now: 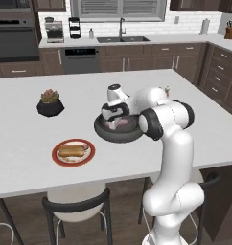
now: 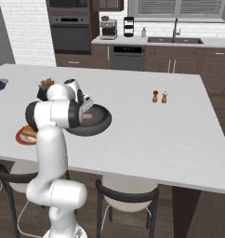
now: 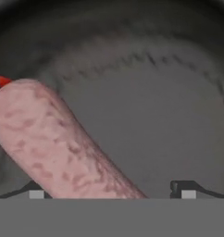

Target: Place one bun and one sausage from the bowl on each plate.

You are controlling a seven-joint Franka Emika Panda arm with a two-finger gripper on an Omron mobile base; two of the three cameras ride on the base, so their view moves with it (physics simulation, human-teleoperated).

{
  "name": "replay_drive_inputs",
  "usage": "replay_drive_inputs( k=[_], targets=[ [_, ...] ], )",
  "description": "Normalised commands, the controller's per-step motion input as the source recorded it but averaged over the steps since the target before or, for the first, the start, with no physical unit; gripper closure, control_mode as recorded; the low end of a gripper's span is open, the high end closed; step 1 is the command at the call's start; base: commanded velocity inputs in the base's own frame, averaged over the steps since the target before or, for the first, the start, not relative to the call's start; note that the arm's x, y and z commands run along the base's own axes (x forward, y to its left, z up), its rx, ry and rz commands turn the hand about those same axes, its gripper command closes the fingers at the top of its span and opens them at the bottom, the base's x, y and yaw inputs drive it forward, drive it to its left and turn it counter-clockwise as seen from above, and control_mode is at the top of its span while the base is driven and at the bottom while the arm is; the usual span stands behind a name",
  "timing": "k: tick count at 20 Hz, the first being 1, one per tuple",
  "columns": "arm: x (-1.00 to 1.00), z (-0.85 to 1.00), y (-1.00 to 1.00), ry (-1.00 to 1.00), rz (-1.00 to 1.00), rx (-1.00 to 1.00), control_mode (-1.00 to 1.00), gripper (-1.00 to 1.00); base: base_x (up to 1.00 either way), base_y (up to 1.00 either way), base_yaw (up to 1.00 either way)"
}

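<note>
Gripper [image 3: 109,194] is down in the bowl [image 1: 104,133], jaws wide with a sausage [image 3: 53,148] lying between the tips, nothing clamped; likely lined up to grab it. Red-rimmed plate [image 1: 58,159], near left of the bowl, already has a bun [image 1: 72,150]. Hand view gives sausage-to-fingertip alignment; base views give the plate and bowl layout.

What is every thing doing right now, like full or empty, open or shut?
Gripper: open, low inside the bowl, holding nothing.
Sausage: lying in the bowl, between the fingertips.
Bowl: on the counter, one sausage seen inside.
Red-rimmed plate: on the counter, food already on it.
Plant pot: upright.
Shakers: both upright, side by side.
</note>
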Motion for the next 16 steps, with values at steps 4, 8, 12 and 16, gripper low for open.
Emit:
replay_drive_inputs(
  k=[4, 8, 12, 16],
  targets=[
    [0.29, -0.18, 0.02, 0.05, -0.02, -0.02, -1.0, 1.0, 0.0, 0.0, 0.0],
    [-0.09, -0.02, -0.08, 0.01, -0.06, 0.0, -1.0, 1.0, 0.0, 0.0, 0.0],
    [-0.45, 0.56, -0.15, -0.05, -0.13, 0.0, -1.0, 1.0, 0.0, 0.0, 0.0],
    [-0.6, 1.0, -0.12, -0.17, -0.15, 0.02, -1.0, 1.0, 0.0, 0.0, 0.0]
  ],
)
